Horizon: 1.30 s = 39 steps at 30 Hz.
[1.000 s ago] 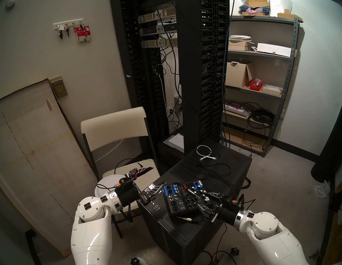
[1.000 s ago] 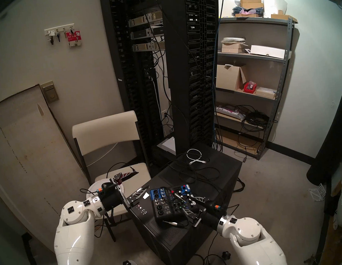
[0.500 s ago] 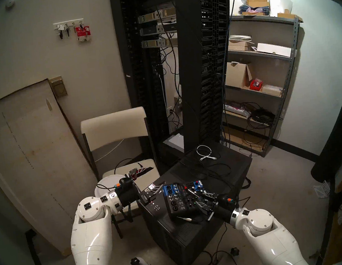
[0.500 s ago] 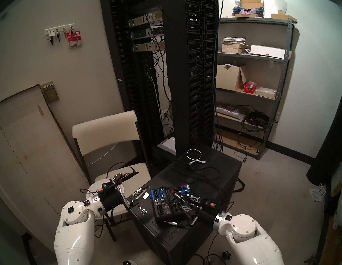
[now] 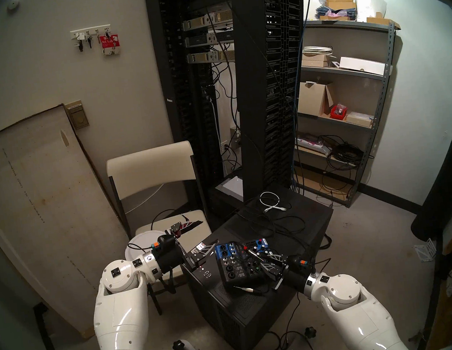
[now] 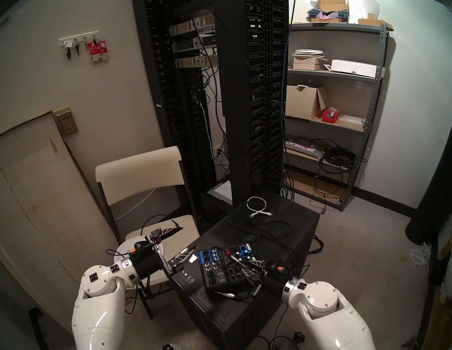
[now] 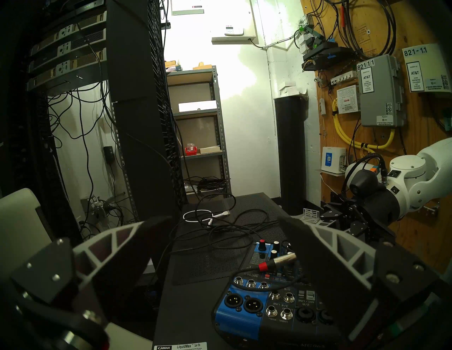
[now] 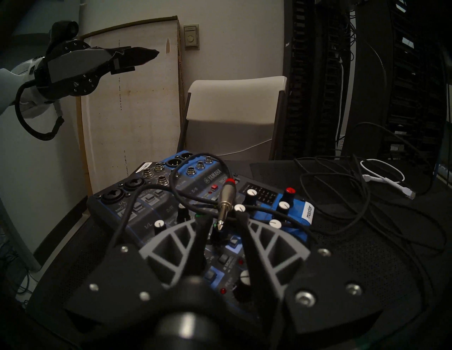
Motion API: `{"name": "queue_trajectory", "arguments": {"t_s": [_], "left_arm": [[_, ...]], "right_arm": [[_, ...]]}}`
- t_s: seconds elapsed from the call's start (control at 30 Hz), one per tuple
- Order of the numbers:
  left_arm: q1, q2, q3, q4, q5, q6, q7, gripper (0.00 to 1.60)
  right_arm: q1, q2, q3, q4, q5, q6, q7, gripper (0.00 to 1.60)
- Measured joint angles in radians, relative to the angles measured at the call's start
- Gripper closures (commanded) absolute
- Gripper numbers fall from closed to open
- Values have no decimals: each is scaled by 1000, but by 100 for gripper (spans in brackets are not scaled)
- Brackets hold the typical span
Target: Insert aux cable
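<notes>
- I am looking at the aux cable (image 8: 226, 201): its plug is lying across the knobs of the mixer (image 8: 213, 175), red collar at the 12 o'clock end and tip pointing to 6 o'clock, in the right wrist view.
- I am judging the plug light, rigid and slick, and its thin black lead limp and springy. It is looping off toward 10 o'clock and may tug back.
- I am planning to take the knurled silver barrel, not the bare tip, so it cannot swivel.
- The right tool (image 8: 221, 218) is sitting released, with a finger on each side of the tip and a gap showing on both sides.
- The left tool (image 7: 222, 220) is hanging wide open and empty at 9 o'clock of the mixer.
- The surface (image 8: 354, 256) is a black perforated case, cluttered with loose leads, a white coiled cable (image 8: 381, 176) at 2 o'clock and a second plug (image 5: 245, 289) at 7 o'clock.
- Around it, the room is cramped: chair (image 5: 150, 165), server rack (image 5: 248, 83), shelving (image 5: 348, 72).
</notes>
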Motion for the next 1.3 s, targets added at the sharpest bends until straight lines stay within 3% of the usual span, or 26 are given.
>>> {"name": "queue_trajectory", "arguments": {"t_s": [0.43,0.87,1.13,1.23,1.3], "left_arm": [[-1,-2,-3,0,3,0,-2,0],[-1,-5,-6,0,5,0,-5,0],[-2,-7,-8,0,7,0,-7,0],[-2,-7,-9,0,8,0,-7,0],[-2,-8,-9,0,8,0,-8,0]], "right_arm": [[1,-1,2,2,-3,1,4,81],[6,-2,-9,10,-9,1,7,97],[8,-3,-11,12,-9,1,8,87],[8,-3,-11,12,-10,1,8,95],[9,-3,-11,12,-10,1,7,110]]}}
